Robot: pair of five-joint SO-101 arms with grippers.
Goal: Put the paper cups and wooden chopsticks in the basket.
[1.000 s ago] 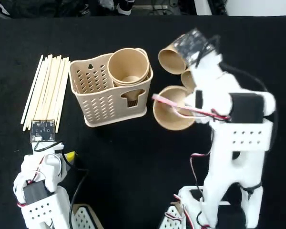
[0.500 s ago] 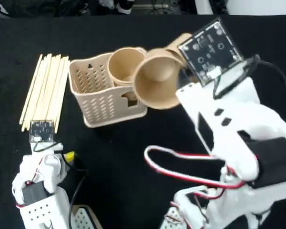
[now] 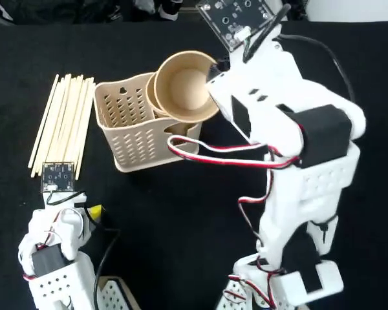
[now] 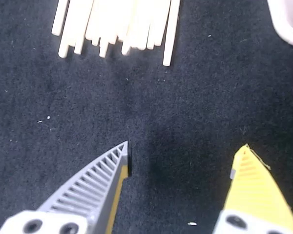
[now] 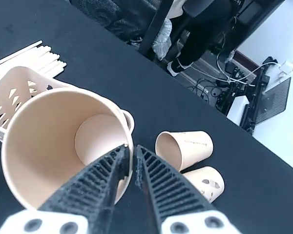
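My right gripper (image 5: pixel 129 152) is shut on the rim of a tan paper cup (image 5: pixel 63 146). The cup hangs tilted over the right end of the beige perforated basket (image 3: pixel 132 129). Another cup (image 3: pixel 156 97) stands inside the basket, just under the held cup (image 3: pixel 184 87). Two more paper cups (image 5: pixel 185 146) (image 5: pixel 205 180) lie on their sides on the black table right of the basket. A bundle of wooden chopsticks (image 3: pixel 61 123) lies left of the basket. My left gripper (image 4: pixel 185 151) stands open just short of the chopsticks' near ends (image 4: pixel 122 24), with nothing between its fingers.
A black cloth covers the table (image 3: pixel 174 213). The left arm (image 3: pixel 52 252) sits at the front left corner. The right arm's white body (image 3: pixel 297 148) stretches from the front edge up to the basket. Chair legs and cables (image 5: pixel 224 73) lie beyond the table's far edge.
The right arm lifted a cup from the table right of the basket and carried it left, over the basket's right end. The left arm has kept still.
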